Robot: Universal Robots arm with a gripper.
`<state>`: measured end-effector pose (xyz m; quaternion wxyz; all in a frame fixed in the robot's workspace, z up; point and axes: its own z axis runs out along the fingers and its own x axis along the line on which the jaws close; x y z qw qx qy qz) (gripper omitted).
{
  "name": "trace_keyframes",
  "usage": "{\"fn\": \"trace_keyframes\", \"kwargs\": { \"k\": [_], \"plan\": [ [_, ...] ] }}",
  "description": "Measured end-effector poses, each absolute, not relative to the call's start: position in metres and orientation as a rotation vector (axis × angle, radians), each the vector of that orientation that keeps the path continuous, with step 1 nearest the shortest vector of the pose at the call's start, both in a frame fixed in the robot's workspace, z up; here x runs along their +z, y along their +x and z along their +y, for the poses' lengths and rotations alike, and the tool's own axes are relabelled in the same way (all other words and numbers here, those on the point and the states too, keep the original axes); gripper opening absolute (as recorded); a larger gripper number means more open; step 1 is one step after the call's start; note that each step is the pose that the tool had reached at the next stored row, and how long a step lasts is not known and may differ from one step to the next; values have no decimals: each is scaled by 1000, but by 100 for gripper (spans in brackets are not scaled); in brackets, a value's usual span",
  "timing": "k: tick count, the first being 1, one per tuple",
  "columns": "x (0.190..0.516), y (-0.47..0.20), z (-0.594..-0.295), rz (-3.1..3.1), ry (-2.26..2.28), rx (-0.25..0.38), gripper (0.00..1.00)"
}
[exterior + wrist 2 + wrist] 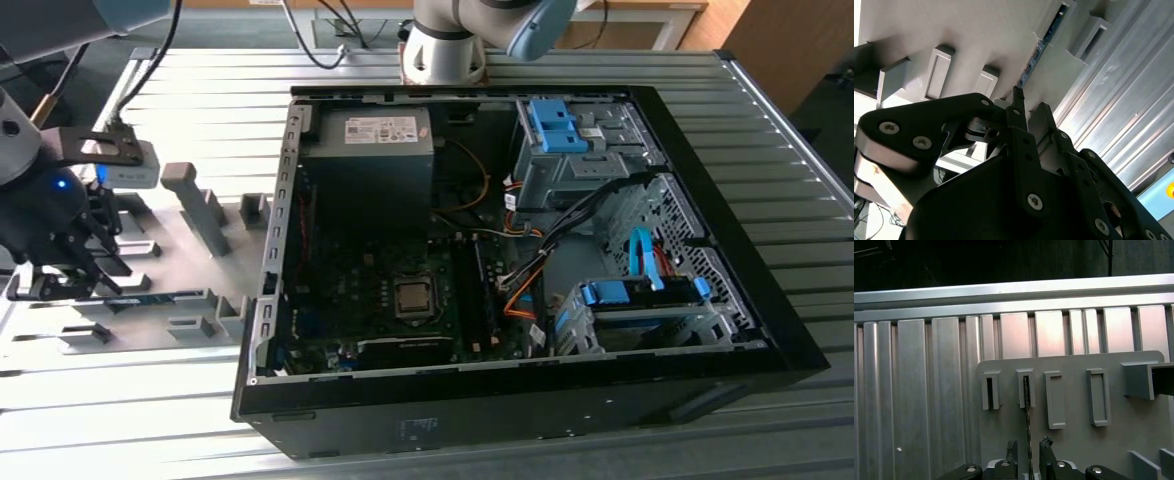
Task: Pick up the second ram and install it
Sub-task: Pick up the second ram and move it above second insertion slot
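Start on the exterior view's left. A grey plate with small grey blocks lies on the metal counter. The fingers hang low over this plate.

The job has only just begun. In the first wrist view, the second ram is not picked up yet. It stands on its thin edge on the plate. Its far end sits in the slot of one grey block. So the picking up is not done, and the putting in is not done.

Now the fingers and the ram. In both wrist views the fingers are apart, with one finger on each side of the ram. The ram runs straight through the gap between them. A little space shows on both sides, so they do not squeeze it. In the second wrist view the ram is a thin blue-green line that runs away from the finger tips, up to the block.

Now go to the exterior view's right. The open computer case lies flat on the counter, right beside the plate. Inside it is the dark board. Long dark slots sit in the middle of the case. I cannot tell if a ram is in them already.
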<state>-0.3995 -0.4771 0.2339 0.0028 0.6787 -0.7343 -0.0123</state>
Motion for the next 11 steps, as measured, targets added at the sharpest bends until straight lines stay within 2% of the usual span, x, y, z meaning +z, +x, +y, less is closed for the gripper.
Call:
{"fn": "trace_keyframes", "kwargs": {
  "k": [11],
  "plan": [
    [220, -399, -477, -2300, 2128, -36, 31]
  ]
}}
